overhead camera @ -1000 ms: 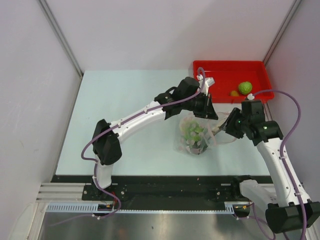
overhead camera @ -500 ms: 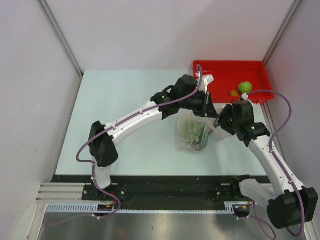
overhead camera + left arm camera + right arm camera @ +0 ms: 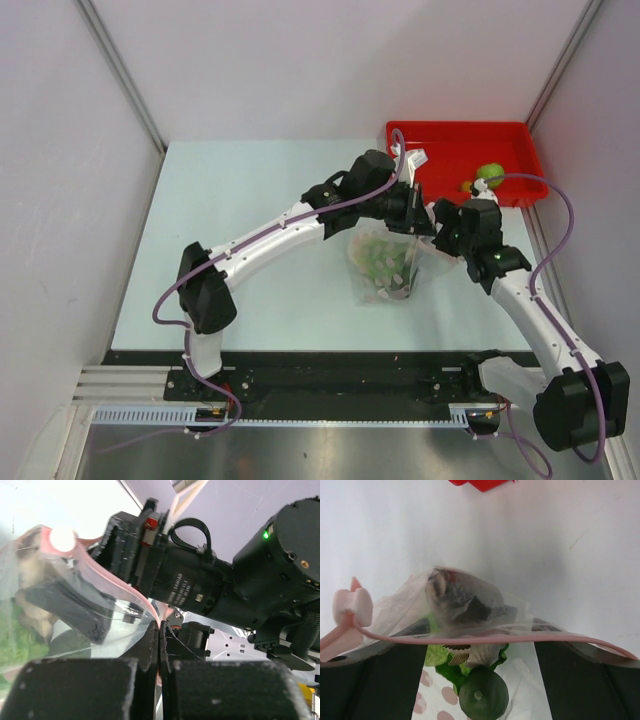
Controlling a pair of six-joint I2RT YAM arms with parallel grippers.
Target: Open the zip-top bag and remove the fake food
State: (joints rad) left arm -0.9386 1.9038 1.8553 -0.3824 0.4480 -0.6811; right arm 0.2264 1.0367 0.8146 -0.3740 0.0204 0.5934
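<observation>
The clear zip-top bag (image 3: 385, 265) hangs over the table's middle right with fake food inside. My left gripper (image 3: 417, 220) is shut on its pinkish zip strip (image 3: 150, 611) at the mouth's right end. My right gripper (image 3: 437, 228) faces the mouth, open, its fingers (image 3: 375, 680) wide apart on either side. In the right wrist view the zip strip (image 3: 485, 640) runs across, with a grey fish (image 3: 462, 605) mostly above it, and leafy lettuce (image 3: 445, 666) and a green round fruit (image 3: 482, 694) below it. Nothing touches the right fingers' inner faces.
A red tray (image 3: 455, 128) stands at the back right, just behind both grippers, holding a light green fruit (image 3: 489, 174) and a small orange fruit (image 3: 466, 186). White walls close in the table on three sides. The bag's slider (image 3: 352, 606) sits at the strip's left end.
My right gripper has moved down and left to the bag's mouth and spread its jaws wide. The left gripper has kept its hold on the zip strip, shifting slightly.
</observation>
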